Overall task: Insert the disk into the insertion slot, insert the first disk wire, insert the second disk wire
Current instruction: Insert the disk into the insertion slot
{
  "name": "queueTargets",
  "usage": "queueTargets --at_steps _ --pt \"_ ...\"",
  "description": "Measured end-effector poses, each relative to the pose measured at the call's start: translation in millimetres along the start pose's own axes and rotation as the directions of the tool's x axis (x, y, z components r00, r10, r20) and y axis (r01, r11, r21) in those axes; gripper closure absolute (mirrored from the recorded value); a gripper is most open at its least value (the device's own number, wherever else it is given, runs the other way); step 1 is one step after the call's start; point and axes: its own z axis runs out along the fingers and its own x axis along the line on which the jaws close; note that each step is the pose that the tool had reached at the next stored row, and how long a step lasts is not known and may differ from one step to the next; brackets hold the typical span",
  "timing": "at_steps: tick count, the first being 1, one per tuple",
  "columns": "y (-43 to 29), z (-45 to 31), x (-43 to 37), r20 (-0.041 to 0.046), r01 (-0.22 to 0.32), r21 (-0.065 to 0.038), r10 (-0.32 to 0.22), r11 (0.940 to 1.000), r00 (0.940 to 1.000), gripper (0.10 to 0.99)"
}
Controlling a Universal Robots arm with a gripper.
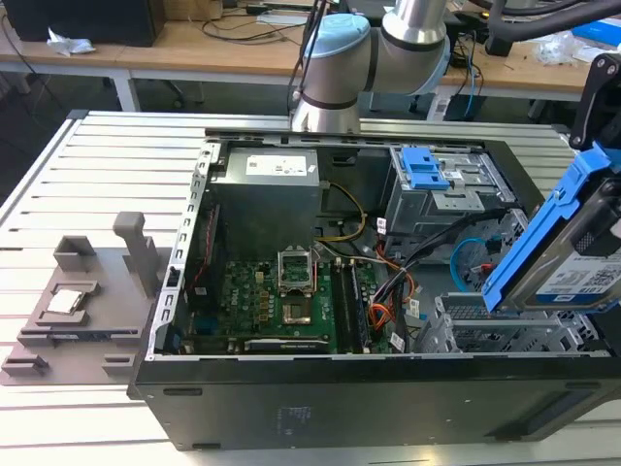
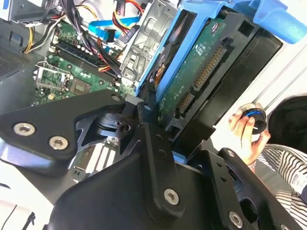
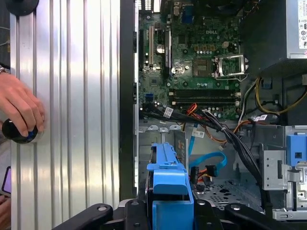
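One disk [image 1: 568, 254], gripped by the tool [image 3: 169, 213], tilts above the insertion slot [image 1: 485, 335].

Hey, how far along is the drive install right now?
Nothing is finished. In hand: the gripper clamps the disk, tilted above the insertion slot, not yet inside. Left: seating it and both wires; its connectors are bare and the second disk wire lies loose in the case.

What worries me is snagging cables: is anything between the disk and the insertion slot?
Nothing visible lies directly between them. The disk hangs tilted just above the insertion slot. The second disk wire loops close by, to the exterior view's left of the disk, and might snag.
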Motion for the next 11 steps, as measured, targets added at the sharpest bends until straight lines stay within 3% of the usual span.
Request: queueTargets --at_steps 11 --pt "5.9 2.6 -11.9 0.0 0.0 0.0 0.0 1.0 1.0 0.725"
